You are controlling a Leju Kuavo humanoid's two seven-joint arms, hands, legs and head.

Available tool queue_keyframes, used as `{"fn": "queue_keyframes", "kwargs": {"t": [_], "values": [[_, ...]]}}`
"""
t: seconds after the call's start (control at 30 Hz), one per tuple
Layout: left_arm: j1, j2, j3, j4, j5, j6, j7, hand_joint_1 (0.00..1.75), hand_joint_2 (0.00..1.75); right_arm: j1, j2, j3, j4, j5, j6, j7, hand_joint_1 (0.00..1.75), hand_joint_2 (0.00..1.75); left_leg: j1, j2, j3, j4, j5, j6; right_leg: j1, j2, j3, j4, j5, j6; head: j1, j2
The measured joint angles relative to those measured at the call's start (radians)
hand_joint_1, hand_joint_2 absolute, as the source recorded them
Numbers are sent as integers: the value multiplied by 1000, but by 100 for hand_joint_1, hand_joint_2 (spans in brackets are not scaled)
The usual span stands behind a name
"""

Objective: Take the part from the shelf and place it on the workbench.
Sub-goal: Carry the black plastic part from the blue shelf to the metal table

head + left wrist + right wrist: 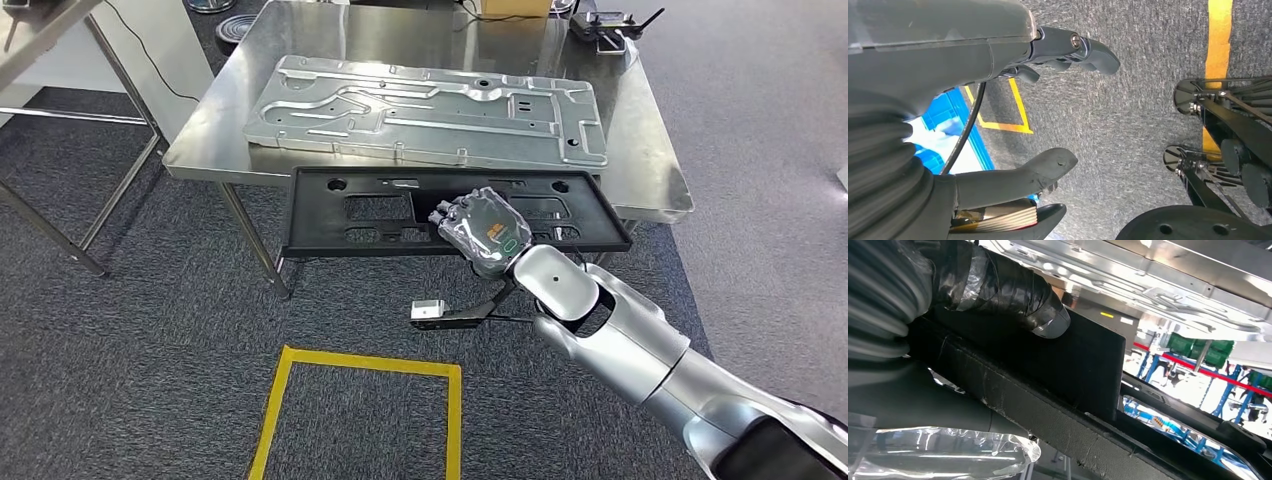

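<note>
A long flat black plastic part (400, 210) with cut-outs hangs level just in front of the steel workbench (645, 150), its far edge at the bench's near edge. My right hand (484, 230), wrapped in clear film, grips the part near its middle right from the near side. In the right wrist view the taped thumb (1013, 295) presses on the black part (1083, 365) close to the camera. My left hand (1038, 100) hangs over the carpet with its fingers apart and nothing between them.
A large stamped silver metal panel (430, 108) covers most of the workbench top. A black device (600, 25) and a cardboard box (515, 8) sit at the bench's far edge. Another table frame (60, 120) stands at left. Yellow floor tape (360, 365) marks a square below.
</note>
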Motion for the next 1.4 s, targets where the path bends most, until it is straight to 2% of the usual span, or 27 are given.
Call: {"fn": "queue_keyframes", "kwargs": {"t": [0.1,0.2,0.23,0.3,0.33,0.37,0.43,0.47,0.5,0.57,0.67,0.7,0.77,0.8,0.83,0.87,0.9,0.93,0.97,1.0,1.07,1.17,1.23,1.3,1.33,1.37,1.4], "values": [[0,0,2,1,-2,1,0,0,175,3,-1,-5,-4,2,-1,-1,175,175,1,0,10,-15,3,12,0,-2,6,-9,-1,10,0,0],[0,0,2,1,-2,1,0,0,175,4,-1,-7,-7,2,-1,-1,175,175,6,0,19,-29,8,18,0,-2,9,-10,-3,12,0,0],[0,0,2,2,-3,1,-1,0,175,4,-1,-10,-7,3,-1,0,175,175,7,0,22,-34,10,19,-1,4,-8,25,-21,10,0,0],[-2,-1,4,2,-8,2,-2,0,175,14,-2,-15,-8,8,-2,6,175,175,5,-3,31,-41,9,24,-2,18,-96,182,-78,6,1,0],[-3,-1,5,2,-12,2,-4,0,175,21,-2,-17,-8,11,-2,10,175,175,3,-6,35,-42,6,24,-1,25,-139,250,-95,4,2,0],[-4,-1,5,2,-15,2,-4,0,175,28,-2,-18,-8,14,-3,12,175,175,2,-10,37,-38,2,22,-1,26,-158,265,-80,4,2,0],[-3,-1,5,2,-18,2,-5,0,175,32,-2,-19,-8,19,-7,15,175,175,4,-16,40,-28,-9,13,-2,26,-115,151,-5,-1,2,0],[-3,-1,5,2,-19,2,-6,0,175,33,-2,-20,-8,23,-11,17,175,175,3,-18,40,-21,-15,6,1,28,-92,95,19,-6,2,0],[-2,-1,5,2,-21,2,-7,0,175,35,-1,-21,-9,26,-15,19,175,175,2,-20,39,-16,-19,-1,4,30,-77,59,29,-11,1,0],[-1,-1,5,3,-23,2,-9,0,175,42,0,-21,-10,32,-21,22,175,175,0,-21,39,-15,-23,-15,10,33,-73,45,24,-24,1,0],[0,-1,5,3,-29,1,-14,0,175,50,6,-21,-11,41,-27,23,175,175,4,-14,34,5,-40,-30,6,32,-65,41,23,-45,0,0],[0,-1,5,3,-31,1,-16,0,175,51,9,-21,-11,43,-30,23,175,175,4,-10,16,44,-60,-33,6,30,-60,39,22,-53,0,0],[0,-1,5,3,-33,1,-17,0,175,55,14,-21,-11,44,-34,24,175,175,4,-4,-49,170,-114,-36,10,27,-53,38,16,-64,0,0],[0,-1,5,3,-33,1,-17,0,175,58,17,-21,-11,44,-35,24,175,175,4,-3,-84,231,-131,-36,13,26,-50,39,12,-67,0,0],[0,-1,5,3,-34,1,-17,0,175,62,18,-21,-11,44,-35,24,175,175,4,-3,-106,264,-131,-36,15,25,-46,39,9,-69,0,0],[1,-1,6,3,-34,1,-17,0,175,65,20,-21,-10,45,-35,23,175,175,4,-3,-111,259,-111,-34,17,24,-41,39,5,-69,0,0],[1,-1,5,3,-34,1,-17,0,175,67,21,-21,-10,45,-35,23,175,175,4,-2,-96,215,-75,-31,18,24,-35,40,0,-68,0,0],[1,0,5,3,-35,1,-17,0,175,67,23,-21,-10,45,-36,23,175,175,3,-1,-67,145,-35,-27,19,25,-29,40,-5,-66,0,0],[1,0,5,3,-35,1,-17,0,175,67,24,-21,-10,46,-36,24,175,175,0,0,-37,81,-8,-24,21,25,-23,40,-10,-62,0,0],[1,0,5,4,-35,1,-17,0,175,67,25,-21,-9,46,-36,24,175,175,-3,1,-14,33,7,-20,22,25,-19,41,-14,-58,0,0],[-1,0,6,5,-35,2,-17,0,175,67,26,-21,-9,46,-37,25,175,175,-10,0,2,4,1,-13,25,25,-17,38,-18,-47,0,0],[1,0,6,5,-35,2,-17,0,175,67,27,-22,-8,46,-37,25,175,175,-6,-2,11,-8,0,3,23,25,-18,49,-31,-32,1,0],[1,0,6,6,-35,2,-17,0,175,66,28,-22,-8,46,-37,25,175,175,-3,-2,19,-16,-2,15,21,27,-60,134,-72,-24,1,0],[0,0,6,6,-35,2,-17,0,175,69,28,-22,-7,46,-37,25,175,175,-5,-2,23,-16,-7,22,20,28,-140,267,-122,-19,1,0],[-1,0,6,6,-35,2,-17,0,175,73,28,-22,-6,46,-37,25,175,175,-6,-3,25,-16,-10,24,19,28,-172,311,-126,-19,1,0],[-1,0,6,6,-35,2,-17,0,175,76,27,-22,-6,46,-37,25,175,175,-7,-5,29,-16,-13,24,19,28,-188,320,-111,-19,1,0],[-1,0,6,6,-35,2,-17,0,175,77,27,-22,-5,46,-38,25,175,175,-8,-7,34,-15,-16,24,19,28,-182,288,-75,-22,1,0]]}}
